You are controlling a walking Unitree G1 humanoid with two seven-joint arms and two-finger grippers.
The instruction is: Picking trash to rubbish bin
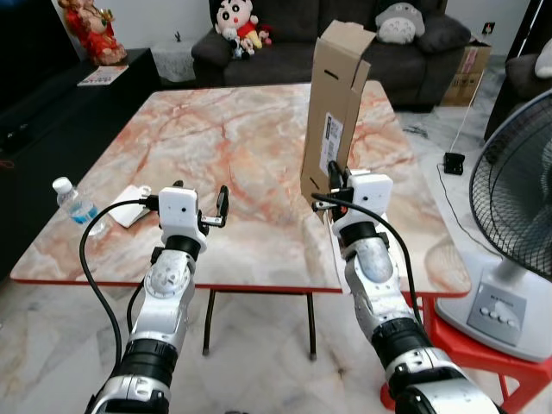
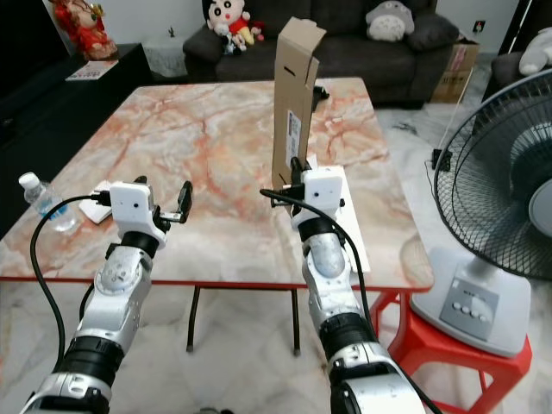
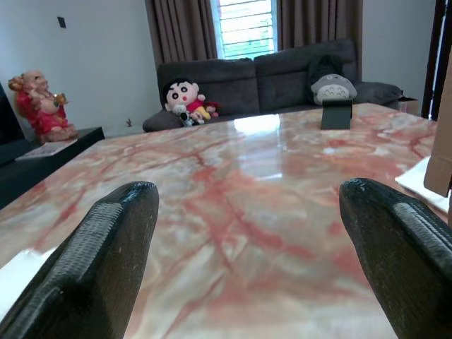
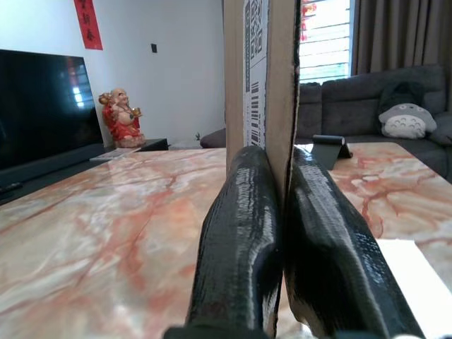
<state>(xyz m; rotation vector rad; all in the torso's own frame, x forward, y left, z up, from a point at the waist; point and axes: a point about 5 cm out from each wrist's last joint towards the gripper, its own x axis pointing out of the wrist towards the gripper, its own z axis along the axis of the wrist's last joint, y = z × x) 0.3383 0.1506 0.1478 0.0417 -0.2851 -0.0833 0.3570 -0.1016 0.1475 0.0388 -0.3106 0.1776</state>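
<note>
At my far left a clear plastic water bottle with a blue label (image 1: 76, 207) stands near the edge of the pink-and-orange marbled surface (image 1: 233, 147), and a flat white paper packet (image 1: 134, 205) lies just beside it. My left jaws (image 1: 200, 207) hover above the near edge of the surface, next to that packet, with the two black fingers (image 3: 106, 261) spread wide apart and nothing between them; through the gap I look across bare marble toward a dark grey sofa (image 3: 282, 78) with soft toys on it.

Toward the middle, a tall, flattened brown cardboard box with a white barcode label (image 1: 332, 121) is held upright, tilted slightly. My right jaws (image 1: 335, 185) are pressed together on its lower edge, one finger (image 4: 236, 240) on each side of the cardboard, pinching it. The box's bottom is clear of the surface. A white sheet (image 4: 417, 272) lies flat on the surface just under and beyond my right wrist.

At the far right, off the surface, a grey pedestal fan (image 1: 517, 216) sits on a red plastic stool (image 1: 483, 354).
</note>
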